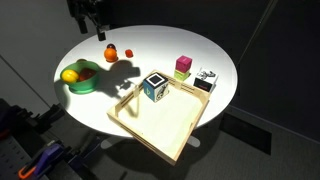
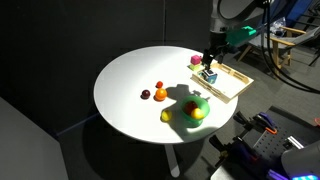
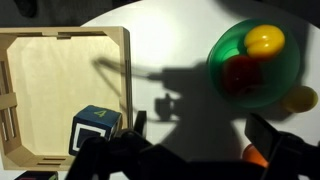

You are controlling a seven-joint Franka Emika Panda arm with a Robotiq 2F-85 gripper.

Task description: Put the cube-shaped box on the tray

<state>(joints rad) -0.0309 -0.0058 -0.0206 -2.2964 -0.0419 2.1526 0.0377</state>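
The cube-shaped box (image 1: 154,86), blue-edged with white printed faces, sits inside the tray (image 1: 160,130) at its far corner. Both also show in an exterior view, the box (image 2: 208,73) on the tray (image 2: 228,83). In the wrist view the box (image 3: 95,130) stands in the tray's corner by the wooden rim (image 3: 125,60). My gripper (image 3: 197,125) is open and empty, held high above the table and apart from the box. It shows in both exterior views (image 1: 97,33) (image 2: 212,52).
A green bowl (image 1: 82,76) (image 3: 255,65) holds yellow and red fruit. An orange fruit (image 1: 110,53) and a red one (image 1: 128,55) lie on the round white table. A pink-and-green block (image 1: 183,67) and a black-and-white box (image 1: 205,80) stand just beyond the tray.
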